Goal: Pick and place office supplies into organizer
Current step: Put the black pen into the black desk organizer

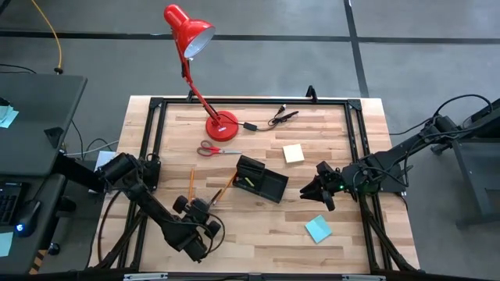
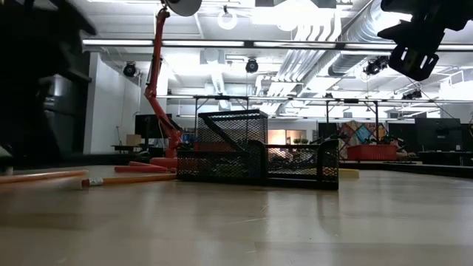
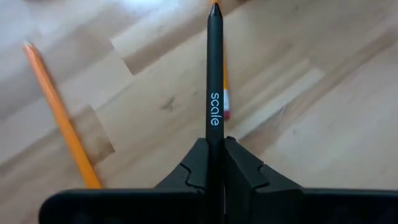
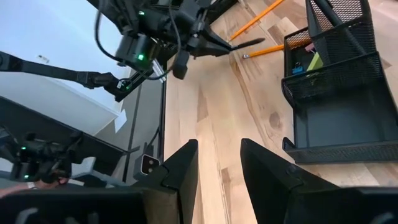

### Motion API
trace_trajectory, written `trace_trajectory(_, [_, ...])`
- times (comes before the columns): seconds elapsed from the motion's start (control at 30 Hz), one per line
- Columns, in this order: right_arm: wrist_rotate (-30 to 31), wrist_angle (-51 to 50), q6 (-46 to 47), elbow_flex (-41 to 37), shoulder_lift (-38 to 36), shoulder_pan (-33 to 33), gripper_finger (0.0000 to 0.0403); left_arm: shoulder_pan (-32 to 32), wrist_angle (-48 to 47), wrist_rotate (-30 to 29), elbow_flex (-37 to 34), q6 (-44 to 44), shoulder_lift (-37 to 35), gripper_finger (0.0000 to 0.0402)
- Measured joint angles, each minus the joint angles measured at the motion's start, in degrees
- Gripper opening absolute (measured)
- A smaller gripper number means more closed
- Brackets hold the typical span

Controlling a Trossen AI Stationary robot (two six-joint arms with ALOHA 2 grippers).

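Observation:
My left gripper (image 1: 205, 205) is shut on a dark pen (image 3: 214, 74) printed "scale", which sticks out ahead of its fingers toward the organizer (image 1: 262, 178), a black mesh tray with compartments. Two orange pencils (image 1: 191, 183) (image 1: 226, 186) lie flat on the wood beside it. Red-handled scissors (image 1: 217, 150), a pale yellow pad (image 1: 294, 153) and a teal pad (image 1: 318, 229) also lie on the table. My right gripper (image 1: 311, 193) hangs open above the table, right of the organizer (image 4: 336, 93), touching nothing. My left gripper pinches the pen between its two fingers near its back end (image 3: 214, 127). The fingers lie along the pen, so most of its length juts out forward, roughly level. Its tip (image 3: 215, 7) is over a pencil (image 3: 225, 93), and the pen looks held above the wood.
A red desk lamp (image 1: 221, 125) stands at the far side, with a black cable with clips (image 1: 273, 119) beside it. A black metal frame (image 1: 250, 101) borders the table. Bare wood lies between the organizer and the teal pad.

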Motion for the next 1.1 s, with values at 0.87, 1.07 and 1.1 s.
trace_trajectory(0.87, [0.9,3.1,-5.9,0.0,0.0,0.0,0.0116,12.3,-29.4,6.6,37.2,44.4,-2.8,0.0005])
trace_trajectory(1.07, [-0.3,3.1,-5.9,0.0,0.0,0.0,0.0116,21.3,-32.3,9.3,46.8,59.2,-2.9,0.0004])
trace_trajectory(1.1, [-0.6,3.1,-5.9,0.0,0.0,0.0,0.0116,22.5,-32.0,9.4,47.3,61.0,-3.0,0.0003])
